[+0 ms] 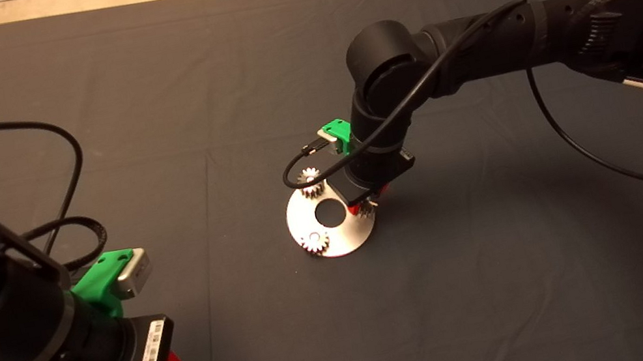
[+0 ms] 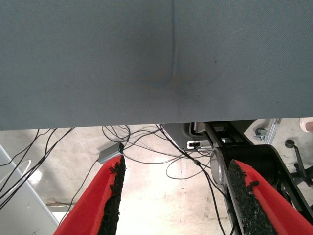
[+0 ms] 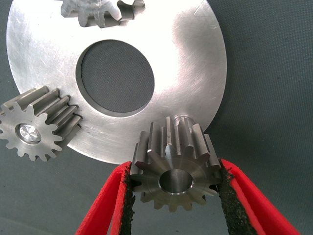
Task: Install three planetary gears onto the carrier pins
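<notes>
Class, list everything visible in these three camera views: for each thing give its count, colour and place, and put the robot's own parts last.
planetary gears: three, silver; two seated on the plate's pins, one held just beside the third pin.
carrier plate: one, silver, mat centre, large central hole.
free carrier pin: one, silver, at the plate's edge.
mat: one, dark grey, covering the table.
cables: several, dark, on the floor beyond the mat.
right gripper: red fingers gripping the third gear.
left gripper: red fingers apart, at the lower left, idle.
</notes>
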Robot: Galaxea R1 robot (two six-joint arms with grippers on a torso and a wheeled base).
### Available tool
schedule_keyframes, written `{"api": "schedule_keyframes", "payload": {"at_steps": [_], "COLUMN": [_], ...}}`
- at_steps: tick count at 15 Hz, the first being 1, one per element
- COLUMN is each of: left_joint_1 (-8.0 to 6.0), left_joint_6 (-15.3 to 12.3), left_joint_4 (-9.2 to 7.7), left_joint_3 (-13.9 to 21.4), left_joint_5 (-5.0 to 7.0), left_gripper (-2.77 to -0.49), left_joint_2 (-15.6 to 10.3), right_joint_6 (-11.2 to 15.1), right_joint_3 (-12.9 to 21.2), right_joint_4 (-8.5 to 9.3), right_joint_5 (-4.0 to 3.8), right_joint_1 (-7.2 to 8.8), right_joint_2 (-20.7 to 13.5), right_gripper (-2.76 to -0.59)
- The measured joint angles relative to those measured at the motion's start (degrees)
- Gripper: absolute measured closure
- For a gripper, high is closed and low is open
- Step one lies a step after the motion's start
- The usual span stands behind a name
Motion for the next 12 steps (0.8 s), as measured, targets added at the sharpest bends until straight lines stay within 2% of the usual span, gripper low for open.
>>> {"api": "schedule_keyframes", "payload": {"at_steps": [5, 12], "left_joint_1": [0.00, 0.00], "left_joint_6": [0.0, 0.0], "left_joint_4": [0.00, 0.00], "left_joint_3": [0.0, 0.0], "left_joint_5": [-0.02, 0.00], "left_gripper": [-1.44, -1.44], "left_joint_2": [0.0, 0.0], "right_joint_6": [-1.6, -2.5], "right_joint_3": [0.0, -0.4], "right_joint_4": [0.00, -0.11], "right_joint_5": [0.00, -0.02], "right_joint_1": [0.00, 0.28], "right_joint_2": [0.0, -0.2], "right_gripper": [-1.07, -1.07]}}
